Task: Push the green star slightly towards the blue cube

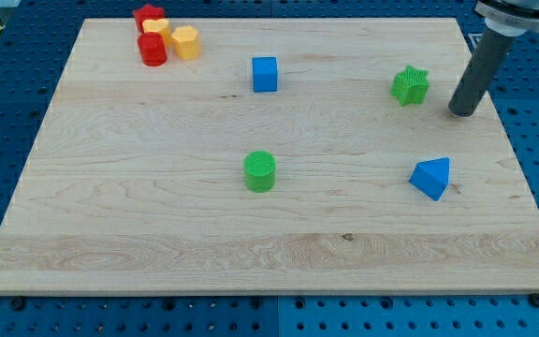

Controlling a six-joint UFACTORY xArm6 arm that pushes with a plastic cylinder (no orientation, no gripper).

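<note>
The green star [410, 85] lies on the wooden board [157, 215] at the view's upper right. The blue cube [265, 74] stands to its left, near the top middle. My tip [461, 111] rests on the board just right of the green star and slightly below it, with a small gap between them. The dark rod rises from the tip toward the view's top right corner.
A green cylinder [260, 171] stands near the board's middle. A blue triangular block [431, 178] lies at the lower right. At the top left, a red star-like block [148, 16], a red cylinder [152, 50] and two yellow blocks [185, 42] cluster together.
</note>
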